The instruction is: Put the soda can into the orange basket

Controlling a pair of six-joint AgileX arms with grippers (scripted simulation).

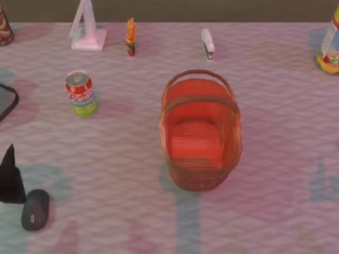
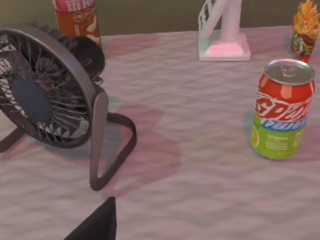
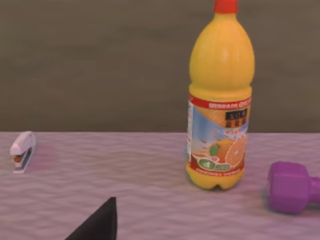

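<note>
The soda can stands upright on the left half of the table, red and white above, lime green below, with a silver top; the left wrist view shows the can ahead, well apart from my hand. The orange basket with its hoop handle sits at the table's middle and holds nothing. My left gripper hangs at the left edge, nearer the front than the can; its one visible fingertip stands off to the side over bare cloth, open. My right gripper is outside the top view; one fingertip shows, open.
A black desk fan stands by the left gripper, and a dark mouse lies in front of it. Along the back edge are a dark red can, white stand, snack packet, stapler and yellow bottle. A purple dumbbell lies beside the bottle.
</note>
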